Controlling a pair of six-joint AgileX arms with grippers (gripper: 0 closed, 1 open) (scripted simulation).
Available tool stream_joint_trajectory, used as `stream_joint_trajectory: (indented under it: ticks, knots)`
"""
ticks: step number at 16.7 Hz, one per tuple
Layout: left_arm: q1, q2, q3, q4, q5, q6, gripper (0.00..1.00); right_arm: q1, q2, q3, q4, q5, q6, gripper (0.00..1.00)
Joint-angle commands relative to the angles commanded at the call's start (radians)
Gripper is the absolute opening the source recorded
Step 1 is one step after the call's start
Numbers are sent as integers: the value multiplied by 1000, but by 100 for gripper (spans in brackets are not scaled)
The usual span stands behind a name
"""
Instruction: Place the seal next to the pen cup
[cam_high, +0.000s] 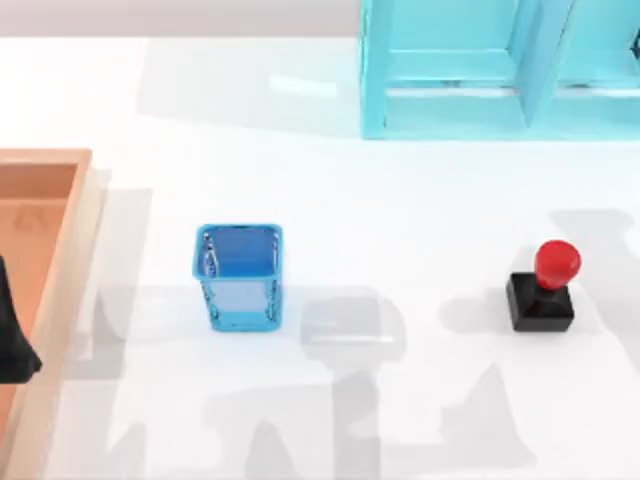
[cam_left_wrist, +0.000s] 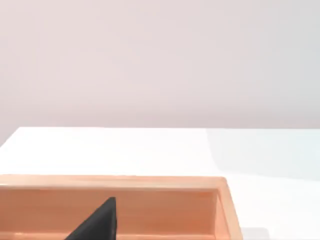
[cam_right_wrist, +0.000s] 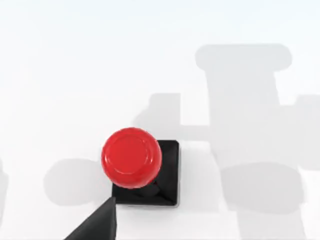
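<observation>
1. Jaws of the right gripper cannot be judged open or shut; one dark fingertip (cam_right_wrist: 95, 225) sits just beside the seal (cam_right_wrist: 137, 167), above the white bench (cam_high: 420, 200).
2. Seal stands upright on bare bench, well apart from the pen cup (cam_high: 238, 277).
3. Left gripper (cam_high: 12, 340) hangs over the wooden tray (cam_high: 55, 270).

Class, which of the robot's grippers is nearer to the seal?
The right. The right gripper hangs just above the seal, on the table's right. The left gripper sits far off over the wooden tray at the left edge.
</observation>
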Motion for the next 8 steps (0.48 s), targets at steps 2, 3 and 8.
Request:
stream_joint_trajectory:
  ticks: [2,3,8]
  knots:
    - [0,0,0,0,0,0,100,30,171,148,-120,0,31,100]
    - [0,0,0,0,0,0,100,44,253,220,-178,0,46,100]
    - [0,0,0,0,0,0,100,106,612,531,-429,0,112,100]
